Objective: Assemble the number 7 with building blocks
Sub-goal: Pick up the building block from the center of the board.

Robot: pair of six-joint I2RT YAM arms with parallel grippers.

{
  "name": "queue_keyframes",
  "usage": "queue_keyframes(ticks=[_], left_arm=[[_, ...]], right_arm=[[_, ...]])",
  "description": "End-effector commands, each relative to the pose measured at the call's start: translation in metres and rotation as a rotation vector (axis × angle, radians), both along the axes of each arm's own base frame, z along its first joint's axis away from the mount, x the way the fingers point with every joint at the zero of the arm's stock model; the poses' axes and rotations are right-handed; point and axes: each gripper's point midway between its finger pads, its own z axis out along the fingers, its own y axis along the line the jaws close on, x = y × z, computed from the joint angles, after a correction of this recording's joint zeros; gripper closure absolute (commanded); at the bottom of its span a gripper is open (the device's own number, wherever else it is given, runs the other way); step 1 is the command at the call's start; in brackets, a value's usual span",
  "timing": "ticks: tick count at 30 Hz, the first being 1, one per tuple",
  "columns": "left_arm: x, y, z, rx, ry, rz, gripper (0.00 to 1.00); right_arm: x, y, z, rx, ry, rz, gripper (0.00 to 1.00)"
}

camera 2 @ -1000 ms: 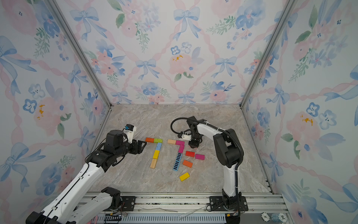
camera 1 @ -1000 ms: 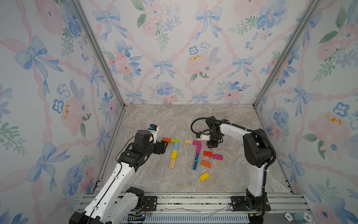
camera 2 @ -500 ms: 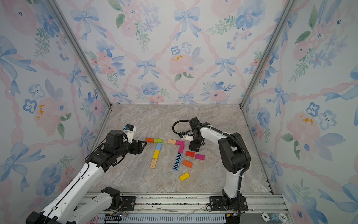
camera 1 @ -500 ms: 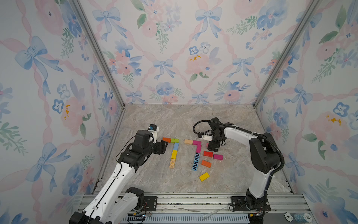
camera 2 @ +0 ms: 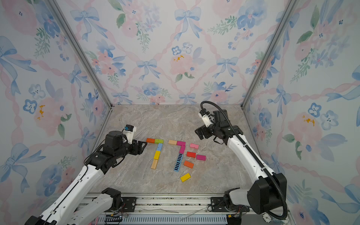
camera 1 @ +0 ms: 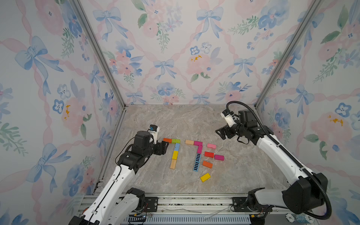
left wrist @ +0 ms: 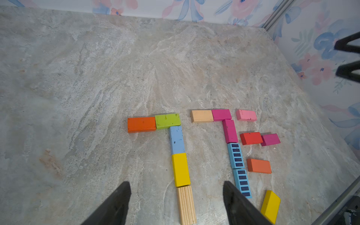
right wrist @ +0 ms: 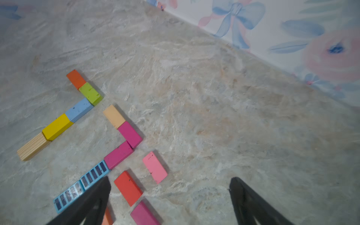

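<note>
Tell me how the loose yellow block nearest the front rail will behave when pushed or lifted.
The loose yellow block looks like a rigid painted wooden slab, so it should keep its shape when squeezed. Lying flat on its broad face, it will probably slide, not roll or tip. On the smooth table it may twist if pushed off-centre.

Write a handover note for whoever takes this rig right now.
The left claw is open and empty, next to the top bar of the left seven.
The right claw is open and empty, clear of all blocks, back right of the right seven.
Done: two five-block sevens lie flat, side by side.
Loose beside the right seven: pink block, red block, magenta block, orange block, yellow block.
Left: probably building a third seven from the loose blocks.
</note>
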Motion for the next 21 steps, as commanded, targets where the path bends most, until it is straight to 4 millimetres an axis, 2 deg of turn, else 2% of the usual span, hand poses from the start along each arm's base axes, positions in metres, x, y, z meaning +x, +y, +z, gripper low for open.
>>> queue_keyframes(ticks=[1,4,6,10,13,17,19,21], left_arm=[[-0.001,-0.002,-0.001,-0.003,-0.015,-0.024,0.23],[-0.002,-0.003,-0.001,-0.006,-0.013,-0.029,0.23],[-0.002,-0.002,0.001,-0.007,-0.020,-0.027,0.23],[-0.002,0.000,0.003,-0.004,-0.030,-0.020,0.23],[-0.002,0.000,0.003,-0.003,-0.029,-0.021,0.22],[-0.002,-0.001,0.002,-0.001,-0.027,-0.022,0.23],[-0.002,0.000,0.002,0.001,-0.026,-0.020,0.23],[-0.002,0.000,0.001,0.002,-0.024,-0.019,0.23]], right_arm=[[-0.053,0.008,-0.057,-0.204,0.132,0.187,0.03],[-0.065,0.021,-0.084,-0.339,0.107,0.331,0.02],[-0.064,0.025,-0.100,-0.385,0.100,0.373,0.00],[-0.056,0.031,-0.121,-0.445,0.130,0.407,0.13],[-0.052,0.037,-0.134,-0.464,0.135,0.444,0.15],[-0.045,0.043,-0.144,-0.471,0.139,0.461,0.25],[-0.039,0.044,-0.144,-0.477,0.126,0.456,0.26],[-0.037,0.046,-0.152,-0.487,0.142,0.463,0.27]])
